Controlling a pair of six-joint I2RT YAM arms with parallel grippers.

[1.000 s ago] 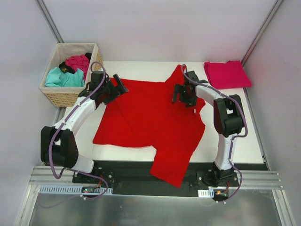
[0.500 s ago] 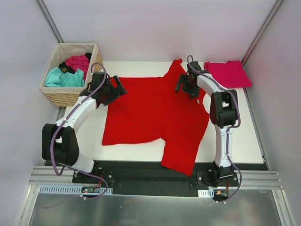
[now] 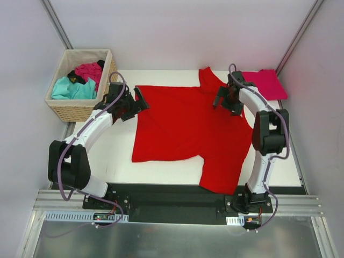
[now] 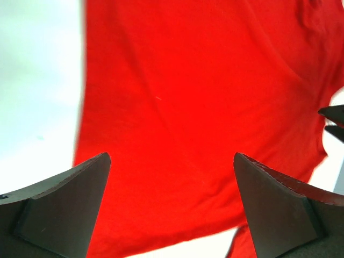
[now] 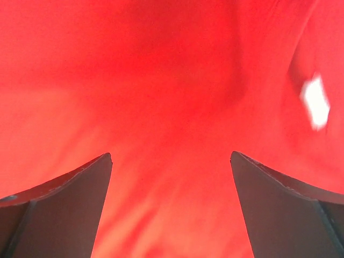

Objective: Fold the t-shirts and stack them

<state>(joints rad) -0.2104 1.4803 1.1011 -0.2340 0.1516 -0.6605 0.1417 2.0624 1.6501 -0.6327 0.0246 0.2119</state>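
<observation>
The left gripper (image 3: pixel 138 101) sits at the far left corner of the bright red t-shirt (image 3: pixel 188 129). In its wrist view the two fingers (image 4: pixel 70 204) stand wide apart, with only red cloth and a strip of white table (image 4: pixel 37 80) showing between them, and they pinch nothing that can be seen. The right gripper (image 3: pixel 220 100) is over the shirt's far right shoulder. Its fingers (image 5: pixel 279 209) are also spread wide, and blurred red cloth fills the gap between them close to the lens. The shirt lies spread across the middle of the table (image 3: pixel 113 156), one sleeve pointing to the far edge and its near right part hanging over the table's front edge. A folded pinkish crimson t-shirt (image 3: pixel 266 83) lies at the far right corner, just beside the right arm. Off the table's far left corner, the wicker basket (image 3: pixel 80 111) holds teal (image 3: pixel 70 89), magenta (image 3: pixel 89 70) and black (image 3: pixel 75 78) shirts.
</observation>
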